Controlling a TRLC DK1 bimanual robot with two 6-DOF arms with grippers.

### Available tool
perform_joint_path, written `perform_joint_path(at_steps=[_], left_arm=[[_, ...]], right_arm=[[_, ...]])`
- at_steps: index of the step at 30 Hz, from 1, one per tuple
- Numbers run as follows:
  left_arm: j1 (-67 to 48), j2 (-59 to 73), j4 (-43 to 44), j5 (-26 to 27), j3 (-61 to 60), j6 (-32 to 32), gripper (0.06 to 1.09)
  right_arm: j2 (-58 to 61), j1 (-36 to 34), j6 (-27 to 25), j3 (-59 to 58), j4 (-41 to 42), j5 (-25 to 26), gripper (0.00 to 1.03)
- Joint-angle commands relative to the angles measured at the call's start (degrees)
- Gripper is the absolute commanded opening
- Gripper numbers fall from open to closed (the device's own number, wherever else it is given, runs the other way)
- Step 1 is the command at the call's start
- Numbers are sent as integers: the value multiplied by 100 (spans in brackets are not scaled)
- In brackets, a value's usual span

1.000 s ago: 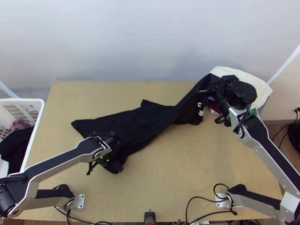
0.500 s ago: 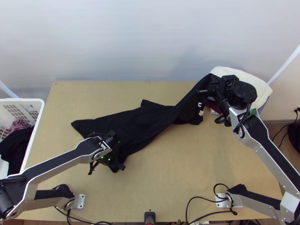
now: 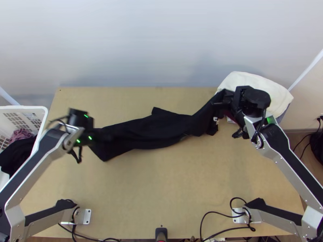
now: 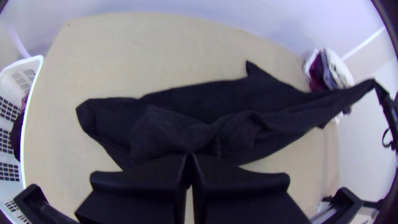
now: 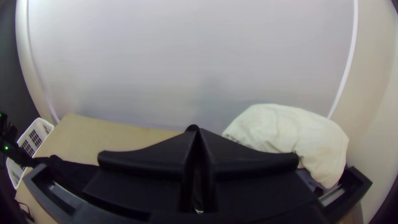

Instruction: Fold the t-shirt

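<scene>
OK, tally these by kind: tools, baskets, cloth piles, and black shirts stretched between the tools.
Tools: 2 (left tool, right tool)
Baskets: 1 (basket)
Cloth piles: 1 (pile)
Black shirts between the tools: 1 (shirt)
Total: 5

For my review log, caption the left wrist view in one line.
Left gripper pinches the rumpled black t-shirt over the wooden table, a white basket beside it.

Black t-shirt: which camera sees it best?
The left wrist view: the t-shirt looks biggest there. The top view shows it partly hidden; the right wrist view shows part, past the fingers.
</scene>
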Motion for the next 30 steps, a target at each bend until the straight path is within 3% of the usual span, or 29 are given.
perform_joint_path(at_steps=[1,10,17,22,30], left_arm=[[508,-45,294,24,401,-422,10],[1440,474,443,-20,1807,-720,10],[1809,702,918,-345,2888,-712,10],[2055,975,1085,-512,3829,-685,10],[2459,1476,1164,-662,5455,-439,10]], right_arm=[[146,-59,454,448,-356,66,3],[902,-165,1069,1811,-2413,-22,3],[1579,-437,1526,3762,-3661,-795,3],[2089,-850,1245,5142,-3336,-839,3],[2370,-1316,568,6029,-1051,-839,3]])
